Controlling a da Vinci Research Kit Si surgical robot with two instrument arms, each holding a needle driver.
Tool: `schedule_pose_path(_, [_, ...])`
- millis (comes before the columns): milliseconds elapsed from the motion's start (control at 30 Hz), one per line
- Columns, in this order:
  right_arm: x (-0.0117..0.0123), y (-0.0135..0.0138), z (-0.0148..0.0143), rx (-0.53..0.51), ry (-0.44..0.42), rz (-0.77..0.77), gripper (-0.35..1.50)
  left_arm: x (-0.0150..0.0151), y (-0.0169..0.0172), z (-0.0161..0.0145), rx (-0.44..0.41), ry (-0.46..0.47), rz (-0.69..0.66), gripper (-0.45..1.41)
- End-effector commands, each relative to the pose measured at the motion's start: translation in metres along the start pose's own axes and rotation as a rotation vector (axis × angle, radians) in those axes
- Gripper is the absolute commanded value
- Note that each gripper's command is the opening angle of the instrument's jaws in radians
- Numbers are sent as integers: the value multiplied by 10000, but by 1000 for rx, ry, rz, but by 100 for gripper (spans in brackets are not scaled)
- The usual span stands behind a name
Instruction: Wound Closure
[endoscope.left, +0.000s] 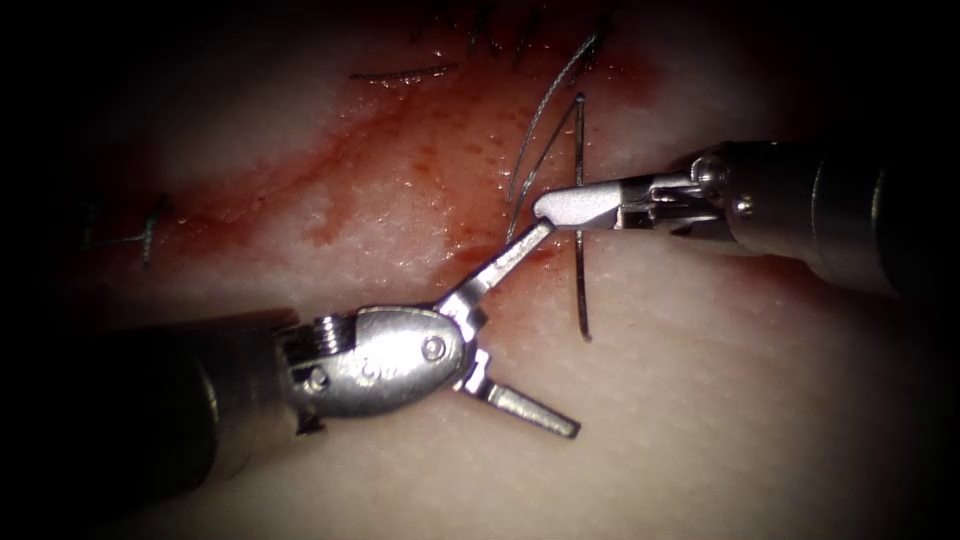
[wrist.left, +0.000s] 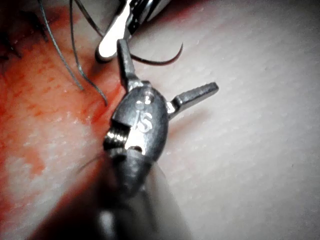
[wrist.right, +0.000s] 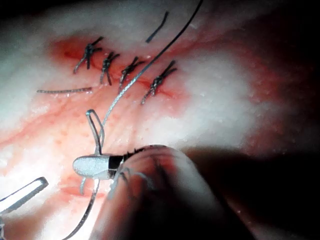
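My right tool (endoscope.left: 548, 207) comes in from the right with its jaws shut on the dark curved needle (endoscope.left: 581, 290) near mid-curve. The needle stands roughly upright over the tissue (endoscope.left: 700, 400) on the right side of the cut (endoscope.left: 400, 170); neither end looks buried. Thread (endoscope.left: 545, 110) trails from the needle down toward the cut. My left tool (endoscope.left: 560, 330) comes from the lower left, jaws spread wide and empty, its upper jaw tip almost touching the right tool's tip. The same pairing shows in the left wrist view: left tool (wrist.left: 168, 65), right tool (wrist.left: 102, 50), needle (wrist.left: 160, 61).
Several tied stitches (wrist.right: 130, 67) close the far stretch of the cut, with cut ends of thread (wrist.right: 65, 91) lying beside them. Red fluid (endoscope.left: 470, 150) stains the tissue around the cut. Another stitch (endoscope.left: 150, 235) sits at the far left.
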Motion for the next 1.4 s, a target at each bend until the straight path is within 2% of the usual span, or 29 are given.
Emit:
schedule_pose_path(33, [0,7,8,20,14,-40,-35,-5,-2,3,-9,-10,-20,131])
schedule_pose_path(67, [3,9,7,31,27,-73,-35,-4,-6,-3,-23,-24,-35,133])
schedule_pose_path(133, [6,10,5,43,45,-123,-35,-4,-14,-14,-3,-54,-81,111])
schedule_pose_path(200, [8,8,4,58,64,-170,-35,-7,-24,-27,18,-68,-127,69])
schedule_pose_path(300, [12,4,3,78,86,-238,-35,-18,-36,-42,14,-76,-177,-15])
schedule_pose_path(400, [14,-1,3,92,106,-283,-35,-29,-47,-47,-18,-107,-193,-45])
schedule_pose_path(600, [20,-6,1,112,151,-375,-35,-64,-57,-30,-70,-258,-193,-45])
schedule_pose_path(700, [21,-9,0,117,155,-460,-35,-75,-60,-19,-70,-284,-185,-45])
schedule_pose_path(900, [20,-18,-2,138,155,-614,-35,-88,-70,-5,-48,-509,-158,-45])
schedule_pose_path(1033, [19,-18,-2,141,156,-657,-35,-98,-71,-8,-66,-623,-154,-45])
schedule_pose_path(1267, [17,-17,1,145,161,-736,-35,-134,-72,-10,-121,-748,-161,-45])
schedule_pose_path(1400, [18,-13,6,159,219,-830,-35,-148,-80,-12,-135,-807,-171,-45])
